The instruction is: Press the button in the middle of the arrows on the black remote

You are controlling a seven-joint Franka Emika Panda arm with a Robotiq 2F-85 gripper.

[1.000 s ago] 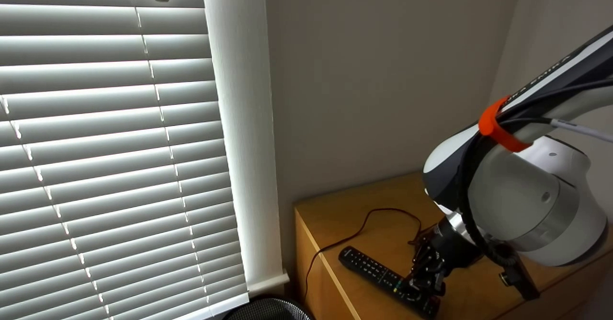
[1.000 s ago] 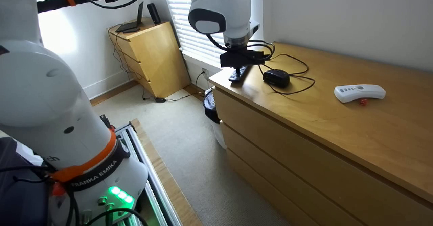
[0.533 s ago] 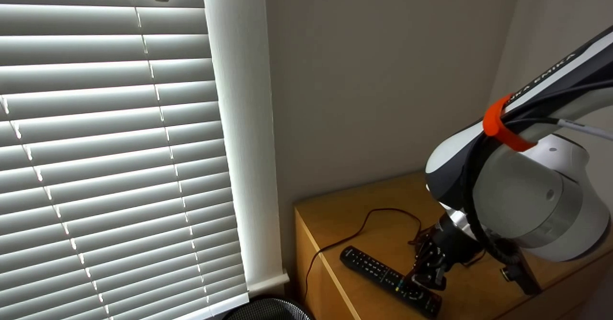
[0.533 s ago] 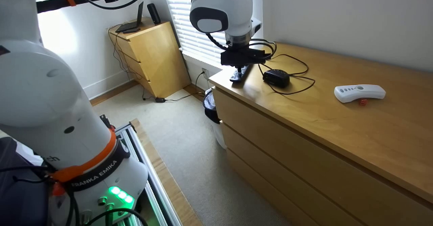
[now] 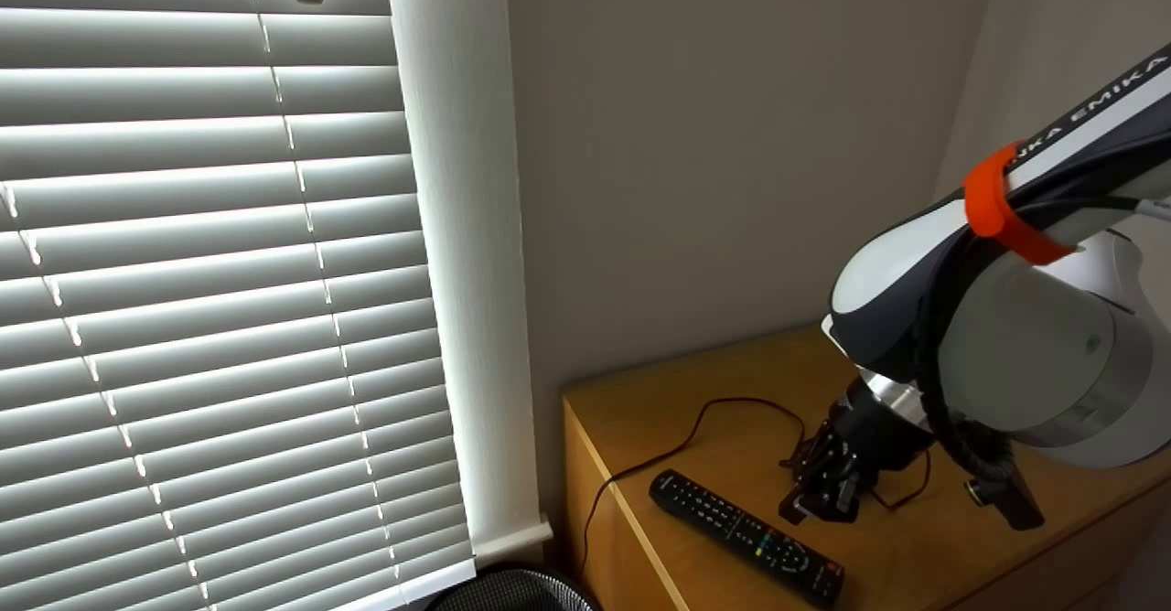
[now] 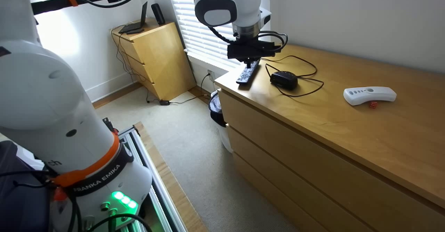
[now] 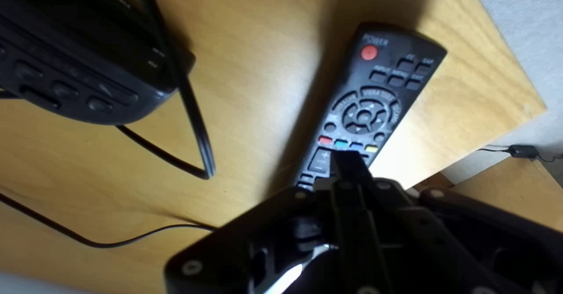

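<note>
Black, with its jaws together on nothing, my end effector [image 7: 350, 164] hangs above the black TV remote [image 5: 746, 533], apart from it. From the wrist view, its tip overlaps the remote beside the volume rocker [image 7: 320, 160], so dropping straight down may press a wrong key; I judge that I must first shift toward the end with the red power button [image 7: 369, 52]. My target, the round centre button [image 7: 364, 116] within the arrow ring [image 7: 350, 115], looks smaller than my blunt tip, so landing slightly off could catch an arrow too. Whether it has been pressed, I cannot tell. The remote lies flat on the bench [image 6: 313, 117], near a corner, with nothing bracing it, so a slanted push could skid it sideways. Near it lies a looped cord [image 7: 194, 114]; sweeping low, I could snag that and drag the black push-button device [image 6: 284, 80] it curls around. Farther off, past the bench edge, stands the mesh wastebasket [image 5: 512, 584], where a remote shoved too hard might drop.
</note>
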